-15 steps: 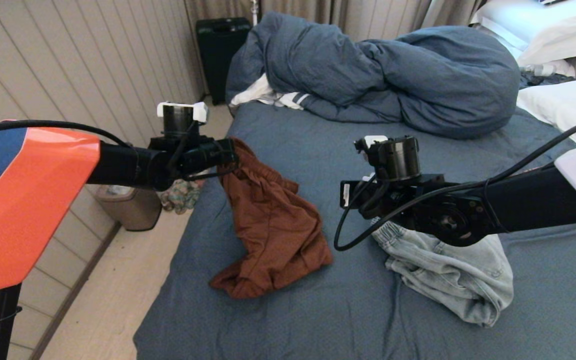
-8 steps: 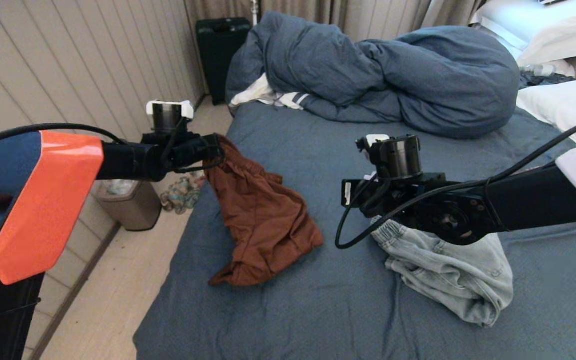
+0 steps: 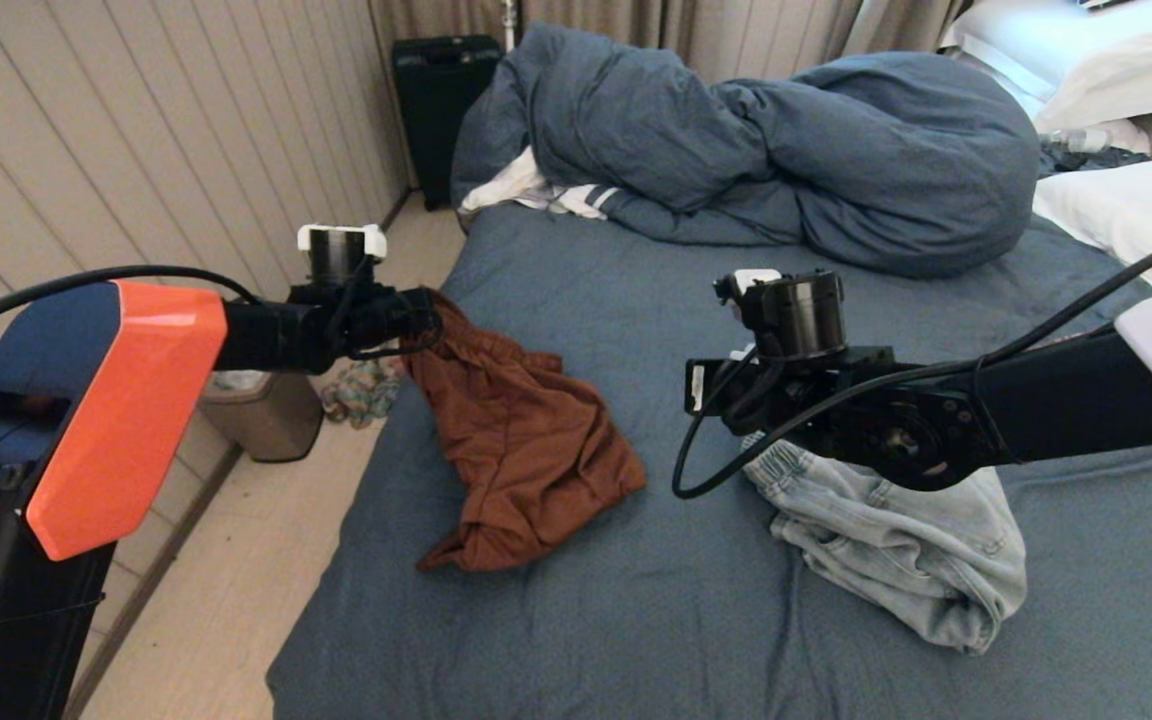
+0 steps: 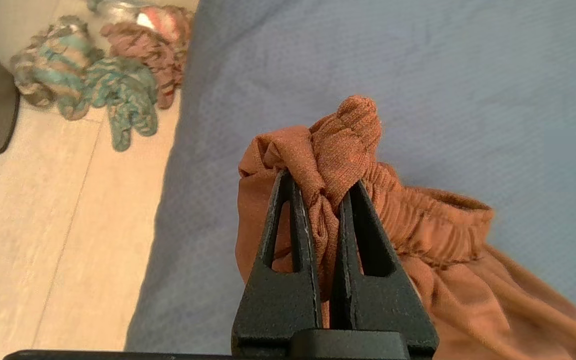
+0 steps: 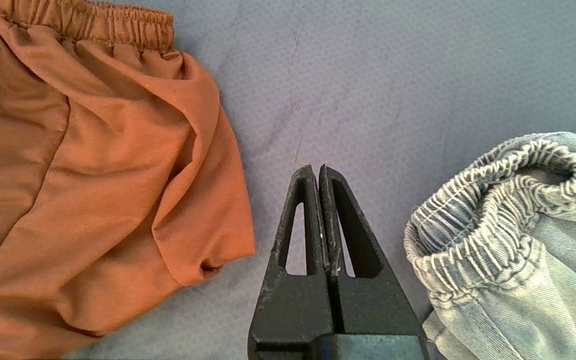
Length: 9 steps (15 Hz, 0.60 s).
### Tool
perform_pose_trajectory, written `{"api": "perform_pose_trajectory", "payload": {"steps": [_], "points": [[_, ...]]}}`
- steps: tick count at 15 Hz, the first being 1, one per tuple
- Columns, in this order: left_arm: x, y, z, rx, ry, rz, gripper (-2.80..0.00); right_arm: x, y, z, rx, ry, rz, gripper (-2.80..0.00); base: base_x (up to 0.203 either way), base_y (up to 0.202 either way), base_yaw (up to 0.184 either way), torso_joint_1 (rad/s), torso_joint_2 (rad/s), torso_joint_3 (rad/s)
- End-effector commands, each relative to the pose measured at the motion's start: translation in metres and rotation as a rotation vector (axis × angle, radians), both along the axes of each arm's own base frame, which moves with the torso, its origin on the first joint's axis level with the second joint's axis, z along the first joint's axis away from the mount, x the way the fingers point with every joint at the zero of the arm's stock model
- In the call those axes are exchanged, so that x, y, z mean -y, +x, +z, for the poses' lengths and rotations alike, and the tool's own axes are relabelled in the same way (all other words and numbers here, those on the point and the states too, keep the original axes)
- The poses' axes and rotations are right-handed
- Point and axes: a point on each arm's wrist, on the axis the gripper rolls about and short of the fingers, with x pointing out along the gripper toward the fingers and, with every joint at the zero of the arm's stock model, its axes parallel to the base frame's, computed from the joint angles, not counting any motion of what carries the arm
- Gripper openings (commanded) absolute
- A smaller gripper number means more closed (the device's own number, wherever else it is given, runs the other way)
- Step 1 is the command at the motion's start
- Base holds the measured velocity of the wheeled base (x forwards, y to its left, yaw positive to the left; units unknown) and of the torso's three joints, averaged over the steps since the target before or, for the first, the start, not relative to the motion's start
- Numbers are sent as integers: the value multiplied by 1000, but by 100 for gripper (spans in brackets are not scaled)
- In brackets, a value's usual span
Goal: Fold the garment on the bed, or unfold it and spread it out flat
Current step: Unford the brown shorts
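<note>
The left end effector (image 4: 324, 186) pinches the rust shorts (image 3: 521, 450) near pale denim (image 3: 901, 550); right end effector (image 5: 319, 175) hovers closed.

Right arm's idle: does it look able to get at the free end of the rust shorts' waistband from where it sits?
Probably yes. The right gripper, shut and empty, hovers over bare sheet between the rust shorts and the denim shorts; nothing lies between it and the waistband.

Rust-brown shorts (image 3: 526, 450); pale-blue denim garment (image 3: 906, 550); slate-blue bed (image 3: 636, 620); teal-striped rags (image 4: 93, 85); white pillows (image 3: 1126, 215).
</note>
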Motion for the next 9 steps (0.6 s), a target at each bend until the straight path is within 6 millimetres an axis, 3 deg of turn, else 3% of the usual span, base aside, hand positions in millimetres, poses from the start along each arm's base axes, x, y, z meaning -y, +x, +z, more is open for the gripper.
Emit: {"api": "perform_pose_trajectory", "payload": {"steps": [1,9], "points": [[0,0,-2,-1,12,36,0,0,0,0,2,1,-2,-280,0,0,0,0,0,0],[-1,-36,33,-62,-9,-43,0,2,-7,10,20,12,1,-280,0,0,0,0,0,0]]}}
